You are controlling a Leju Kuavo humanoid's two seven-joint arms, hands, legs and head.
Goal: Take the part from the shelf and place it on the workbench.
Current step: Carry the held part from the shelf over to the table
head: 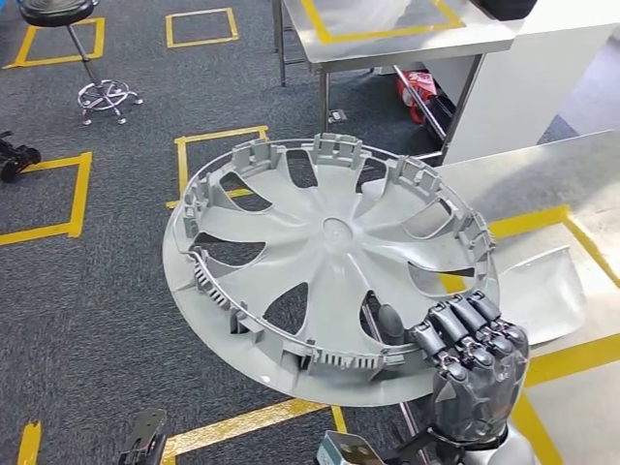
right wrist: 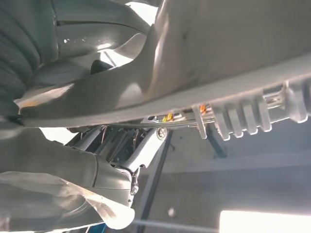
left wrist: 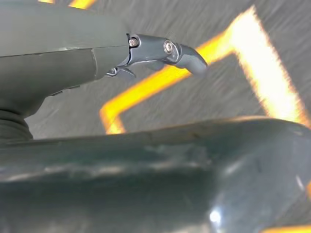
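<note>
Grey carpet [head: 109, 320] marked with yellow tape squares [head: 46, 199] runs under the scene, with a black stool [head: 80, 48] on a chrome base at the far left and a steel-topped table [head: 394, 34] at the back. To the right lies the metal bench [head: 555, 179], crossed by yellow tape and carrying a thin silver sheet [head: 544, 291] near its front edge.

Seen from the head, the part, a large silver wheel cover [head: 329, 257] with spokes and clipped rim tabs, is held tilted in the air, its inner side up, mostly over the carpet with its right edge reaching over the bench's near corner. The right hand [head: 468, 354] grips it at the lower right rim, dark fingers [head: 457, 325] curled over the edge and the thumb tip poking up through a spoke opening.

From the right wrist, the underside of that grasp appears: the cover's rim and ribbed tabs stretch across, with the hand's linkage pressed just beneath.

From the left wrist, the left hand [left wrist: 157, 51] hangs over carpet and a yellow tape corner, with one grey finger [left wrist: 183, 53] reaching forward and nothing visibly in it. The picture is blurred and most of the hand is hidden behind its cover, so I cannot tell how far it is open.
</note>
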